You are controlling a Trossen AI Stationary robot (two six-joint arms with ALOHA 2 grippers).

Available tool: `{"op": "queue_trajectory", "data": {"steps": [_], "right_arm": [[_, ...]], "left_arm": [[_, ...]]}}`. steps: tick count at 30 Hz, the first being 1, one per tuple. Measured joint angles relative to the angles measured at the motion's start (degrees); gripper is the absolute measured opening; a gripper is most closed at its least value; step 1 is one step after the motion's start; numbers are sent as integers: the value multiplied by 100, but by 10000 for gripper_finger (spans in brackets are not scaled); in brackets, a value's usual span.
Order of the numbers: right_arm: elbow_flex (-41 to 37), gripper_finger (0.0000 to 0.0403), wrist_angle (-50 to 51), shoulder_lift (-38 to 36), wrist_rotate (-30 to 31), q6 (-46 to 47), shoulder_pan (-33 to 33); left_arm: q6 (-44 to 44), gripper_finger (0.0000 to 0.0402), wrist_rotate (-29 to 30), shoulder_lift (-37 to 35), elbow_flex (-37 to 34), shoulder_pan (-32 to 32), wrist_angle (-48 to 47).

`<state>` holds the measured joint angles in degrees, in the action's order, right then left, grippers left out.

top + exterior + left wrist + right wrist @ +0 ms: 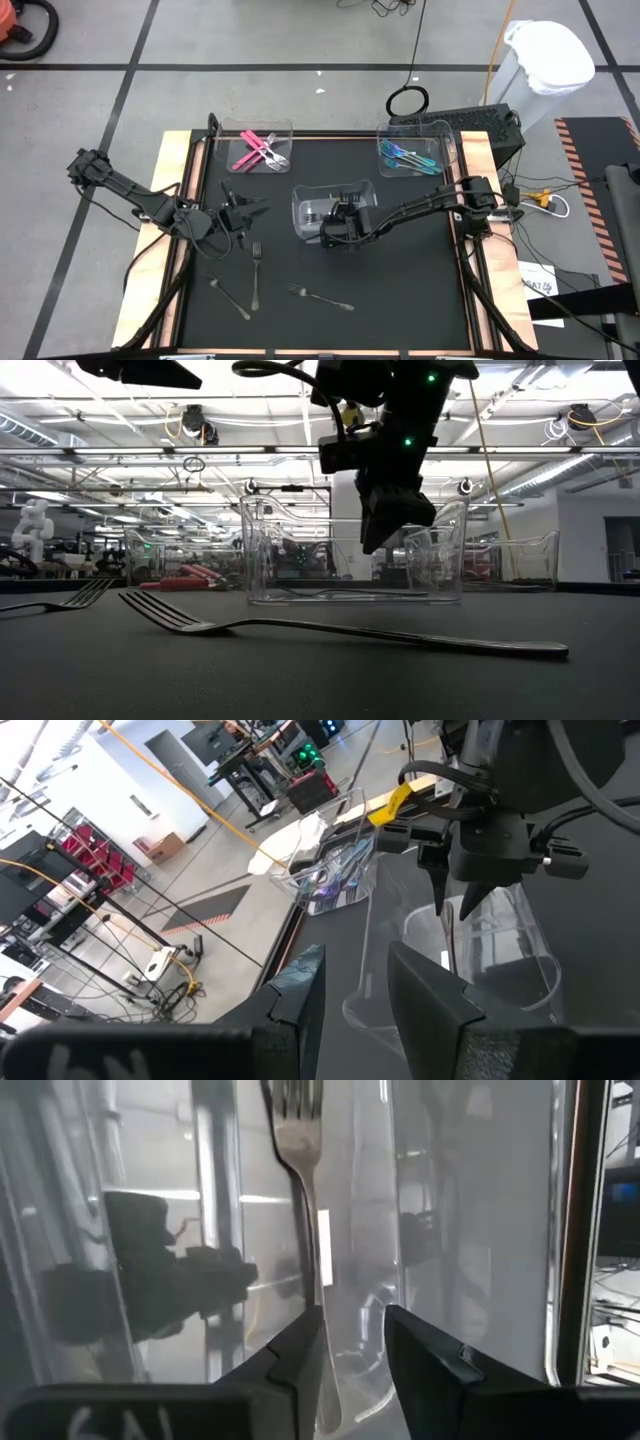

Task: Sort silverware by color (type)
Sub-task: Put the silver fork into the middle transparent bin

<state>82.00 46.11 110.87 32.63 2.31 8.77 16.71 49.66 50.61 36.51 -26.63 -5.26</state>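
Note:
My right gripper [338, 226] hangs open over the middle clear bin [300, 205]. A grey fork [300, 1170] lies inside on the bin's floor, its handle end below the gap between my fingers [355, 1355]. Three grey forks lie flat on the black mat [256, 272] [230, 298] [322, 297]; one stretches across the low view [340, 628]. Pink silverware [260, 150] lies in the far left bin, and blue-teal silverware [408, 156] in the far right bin. My left gripper [238, 214] waits open above the mat's left side, with nothing between its fingers [355, 990].
The three clear bins have upright walls [255, 550]. The mat's wooden border [170, 200] runs along both sides. A keyboard [470, 122] and a white bin [545, 60] sit beyond the far right corner. Bare mat [400, 270] lies at the near right.

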Motion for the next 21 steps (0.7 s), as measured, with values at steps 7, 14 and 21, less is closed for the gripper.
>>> {"op": "queue_trajectory", "data": {"steps": [7,14,21], "right_arm": [[2,98,184,-2,-297,10,75],[4,98,201,-7,-425,114,72],[113,98,283,-90,-416,262,72]], "left_arm": [[-2,112,1,0,0,0,-1],[-33,112,1,0,0,0,-1],[-138,112,1,0,0,0,0]]}}
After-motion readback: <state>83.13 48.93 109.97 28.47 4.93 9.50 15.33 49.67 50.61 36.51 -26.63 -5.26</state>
